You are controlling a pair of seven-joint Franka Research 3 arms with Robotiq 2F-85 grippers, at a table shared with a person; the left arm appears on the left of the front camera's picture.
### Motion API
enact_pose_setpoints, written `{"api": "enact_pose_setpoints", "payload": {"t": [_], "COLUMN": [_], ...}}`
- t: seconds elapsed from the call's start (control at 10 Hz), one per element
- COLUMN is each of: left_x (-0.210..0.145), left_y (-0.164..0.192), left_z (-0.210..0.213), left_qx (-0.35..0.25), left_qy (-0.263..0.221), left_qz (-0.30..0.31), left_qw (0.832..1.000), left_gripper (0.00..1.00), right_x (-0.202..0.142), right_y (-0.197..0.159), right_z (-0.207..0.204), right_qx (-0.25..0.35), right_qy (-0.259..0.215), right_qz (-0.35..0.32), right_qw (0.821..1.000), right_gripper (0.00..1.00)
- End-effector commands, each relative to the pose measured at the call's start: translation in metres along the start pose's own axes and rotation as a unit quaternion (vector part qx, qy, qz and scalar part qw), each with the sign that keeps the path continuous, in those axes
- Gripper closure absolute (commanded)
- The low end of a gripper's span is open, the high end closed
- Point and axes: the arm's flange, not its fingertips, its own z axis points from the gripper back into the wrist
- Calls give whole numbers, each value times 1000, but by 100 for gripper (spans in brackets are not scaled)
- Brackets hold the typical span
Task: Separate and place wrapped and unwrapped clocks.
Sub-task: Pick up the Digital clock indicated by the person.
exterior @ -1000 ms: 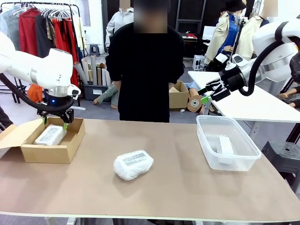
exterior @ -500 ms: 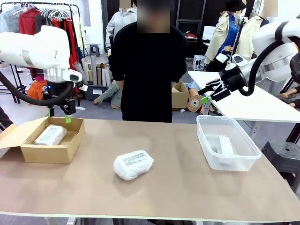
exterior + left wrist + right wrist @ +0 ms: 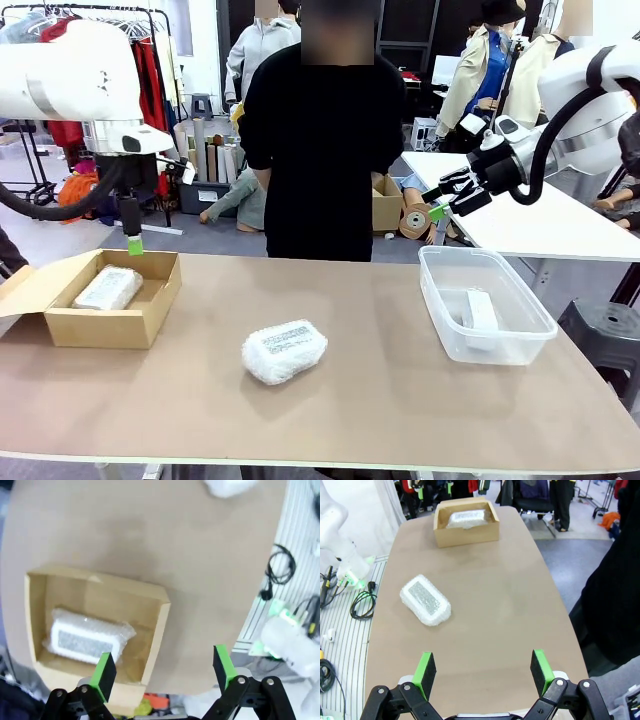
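Over the box (image 3: pixel 110 322) holding one bundle (image 3: pixel 106 287), my left fingers (image 3: pixel 106 669) are apart and empty; next I grab the middle bundle (image 3: pixel 284 351).

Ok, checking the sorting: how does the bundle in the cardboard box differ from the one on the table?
The boxed bundle sits inside the cardboard box at the robot's left; the loose bundle lies directly on the table, mid-table. The boxed bundle lines up with the box walls; the loose bundle lies askew. Both are white bubble wrap, label up.
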Motion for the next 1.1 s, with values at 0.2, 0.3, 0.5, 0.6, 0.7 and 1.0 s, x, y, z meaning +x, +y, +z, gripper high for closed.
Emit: {"api": "enact_pose_setpoints", "payload": {"t": [0.2,0.3,0.5,0.6,0.7,1.0], "left_x": [-16,-14,-7,-7,-7,-17], "left_y": [-17,-7,-12,-12,-11,-12], "left_z": [-5,-6,-1,-1,-3,-3], "left_qx": [-27,-2,-25,-25,-23,-30], "left_qy": [-13,0,-8,-8,-6,-173], "left_qz": [-129,-61,-128,-128,-118,-201], "left_qw": [991,998,991,991,993,964], "left_gripper": [0,0,0,0,0,0], "right_x": [1,1,1,1,1,1], "right_y": [0,0,0,0,0,0], "right_z": [1,1,1,1,1,1], "right_qx": [-1,-1,-1,-1,-1,-1], "right_qy": [3,3,3,3,3,3], "right_qz": [4,4,4,4,4,4], "right_qw": [1000,1000,1000,1000,1000,1000], "right_gripper": [0,0,0,0,0,0]}}
